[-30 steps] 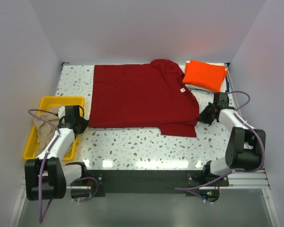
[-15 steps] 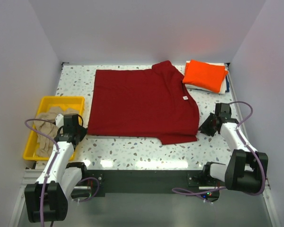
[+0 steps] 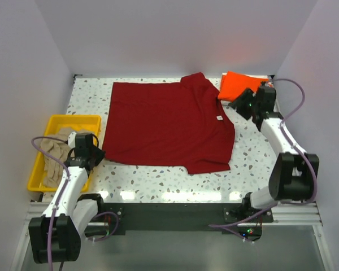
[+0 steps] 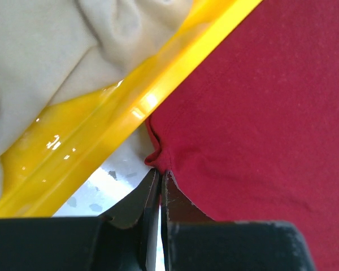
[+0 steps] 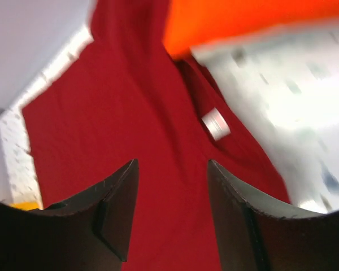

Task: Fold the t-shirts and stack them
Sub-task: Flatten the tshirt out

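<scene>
The dark red t-shirt (image 3: 169,121) lies spread flat across the table, its white neck label (image 3: 219,117) facing up. My left gripper (image 3: 97,156) sits at the shirt's near left corner. In the left wrist view its jaws (image 4: 160,171) are pressed together on the bunched corner of the red cloth (image 4: 260,113). My right gripper (image 3: 241,104) hovers open and empty over the shirt's collar side, beside the folded orange t-shirt (image 3: 244,84). The right wrist view shows red cloth (image 5: 130,113) and the label (image 5: 216,124) below its spread fingers (image 5: 172,165). A crumpled beige t-shirt (image 3: 52,149) lies in the tray.
The yellow plastic tray (image 3: 62,119) stands at the left table edge, its rim (image 4: 130,113) close to my left gripper. White walls close in the table on three sides. Speckled tabletop (image 3: 158,178) shows between the shirt and the arm bases.
My right gripper let go at the shirt's near right edge, opened, and swung back toward the orange t-shirt. The red shirt now lies flatter. My left gripper has barely moved.
</scene>
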